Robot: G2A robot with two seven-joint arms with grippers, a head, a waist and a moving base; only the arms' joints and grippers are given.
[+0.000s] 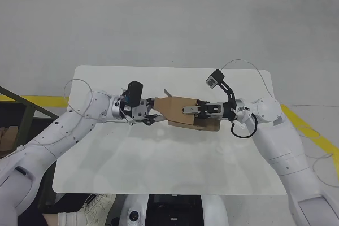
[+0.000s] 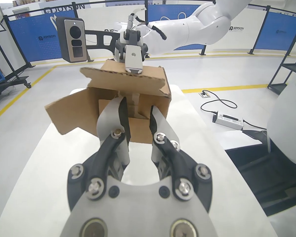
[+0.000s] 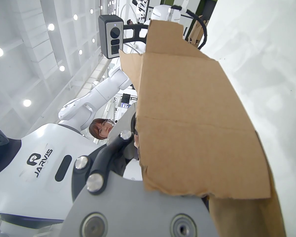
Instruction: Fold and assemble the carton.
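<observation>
Brown corrugated cardboard carton (image 1: 169,110) (image 2: 150,75) (image 3: 192,129) is on its side above mid-width of the white rectangular desk (image 1: 158,169) (image 2: 64,173), between the two arms. It is held up in the air, well clear of the desk.

Its open end faces the left end effector (image 1: 152,119) (image 2: 137,104). The upper flap (image 2: 123,78) juts forward and one side flap (image 2: 69,112) is splayed outward.

Left end effector: fingers parted about a third of the way, tips just at the carton mouth in front of the lower flap (image 2: 138,129). It grips nothing (the board shows face-on between the fingers).

Right end effector (image 1: 185,109) (image 2: 134,70): closed on the carton's upper wall from the far end. One finger (image 3: 128,124) lies flat on the outside; the other is hidden behind the board.
</observation>
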